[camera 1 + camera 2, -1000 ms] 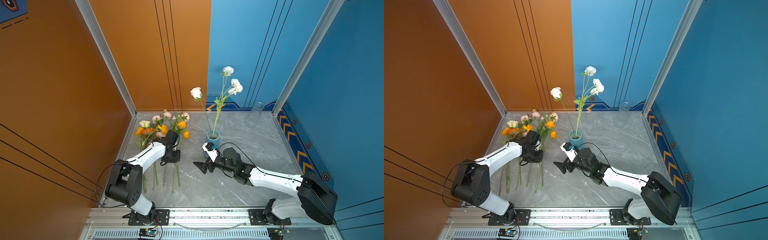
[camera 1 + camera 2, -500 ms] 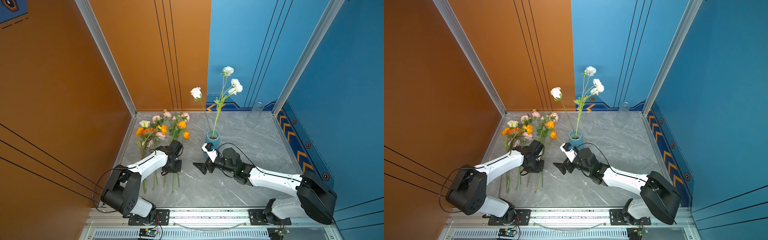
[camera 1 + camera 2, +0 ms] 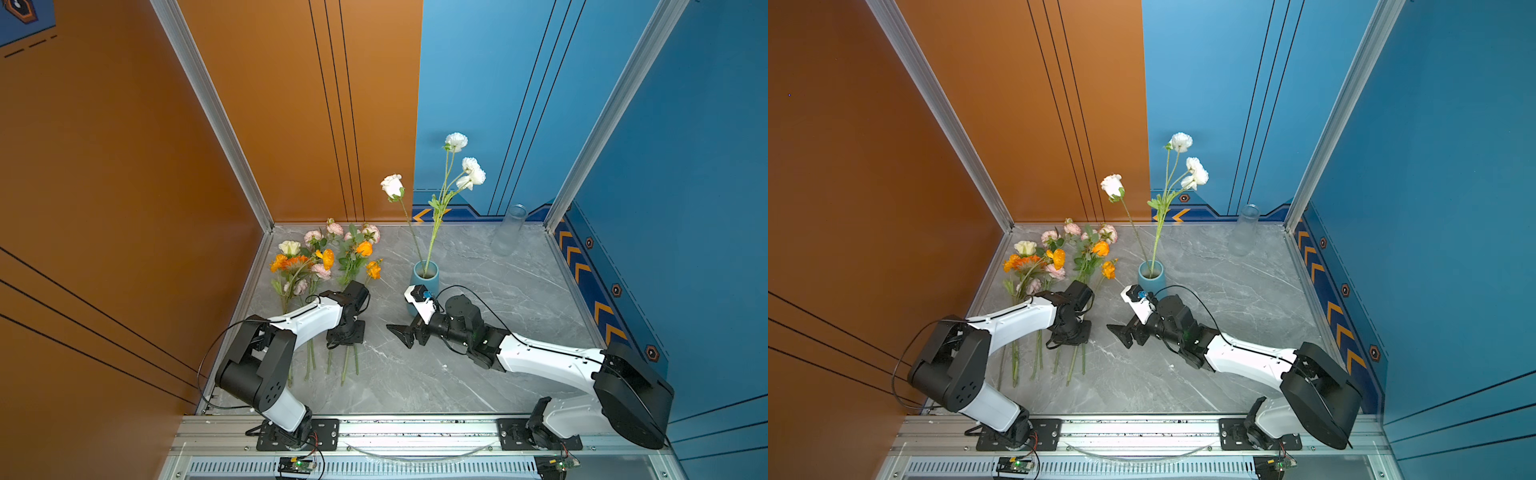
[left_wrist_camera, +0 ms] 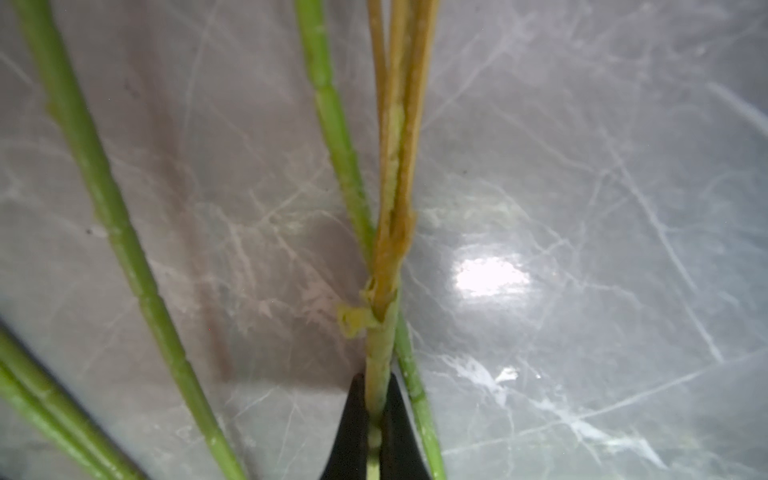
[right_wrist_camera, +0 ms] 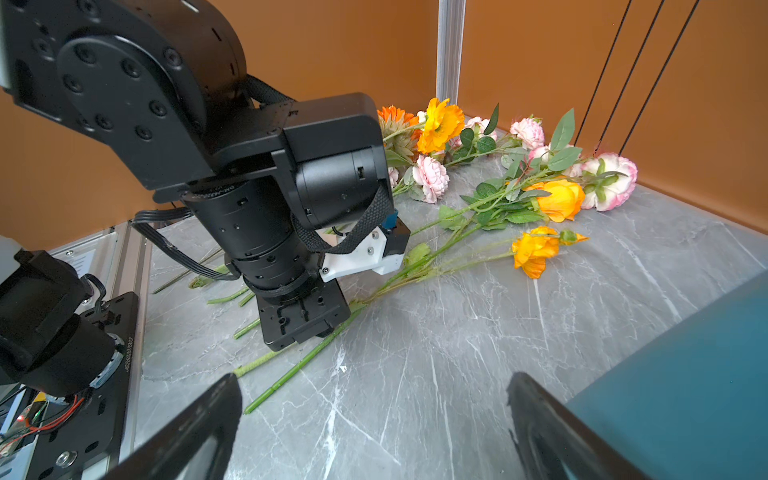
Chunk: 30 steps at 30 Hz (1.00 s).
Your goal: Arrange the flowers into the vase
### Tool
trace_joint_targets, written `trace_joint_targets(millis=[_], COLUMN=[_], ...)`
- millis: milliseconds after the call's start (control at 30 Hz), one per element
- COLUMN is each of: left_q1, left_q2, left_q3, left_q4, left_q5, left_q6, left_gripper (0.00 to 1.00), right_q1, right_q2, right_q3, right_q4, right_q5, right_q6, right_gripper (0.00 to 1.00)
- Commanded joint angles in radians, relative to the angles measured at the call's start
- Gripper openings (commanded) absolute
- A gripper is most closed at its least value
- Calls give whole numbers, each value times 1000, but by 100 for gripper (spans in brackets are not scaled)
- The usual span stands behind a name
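Flowers (image 3: pixel 327 258) lying flat; seemingly two more upright in vase (image 3: pixel 428 283).

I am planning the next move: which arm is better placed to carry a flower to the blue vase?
The left: the left pincer is shut on a stem among the lying flowers; the right pincer is open and empty beside the blue vase.

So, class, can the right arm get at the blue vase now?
Probably yes: the right gripper is open, empty and close beside the blue vase, nothing between them, though it points away.
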Motion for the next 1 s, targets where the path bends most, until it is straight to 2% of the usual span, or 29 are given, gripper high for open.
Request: trace_joint_targets(millis=[0,233,333,400,467,567,633,733,800,900,967], left_q1=[7,62,97,119,132,137,151,169,174,178,182], left_q2=[-74,-255,-249,-263,-316,-371,-391,-430,-451,-477,-493], left_q3=[6,32,44,59,69,124,141,121,107,92,87], left_q4=[-22,-118,-137,-139,-112,-175,-213,-218,-218,-215,-212], left_q5=[10,66,157,289,360,341,346,382,383,375,371], left_q6=[-3,12,31,24,3,26,36,39,40,45,48], left_gripper=[0,0,0,0,0,0,0,0,0,0,0], right_q1=[-6,-8,-8,-10,-10,-13,-23,-17,21,60,75], right_q2=[7,5,2,1,1,17,54,145,198,223,241], right_q3=[-4,-4,-6,-7,-7,2,44,214,300,321,364], right_q4=[6,6,6,6,6,4,-13,-172,-232,-154,-178], right_q5=[-12,-15,-14,-11,-9,-1,-6,-63,-38,-35,-29], right_q6=[13,15,15,15,15,15,58,119,138,196,229], right_gripper=[100,100,100,100,100,100,100,100,100,100,98])
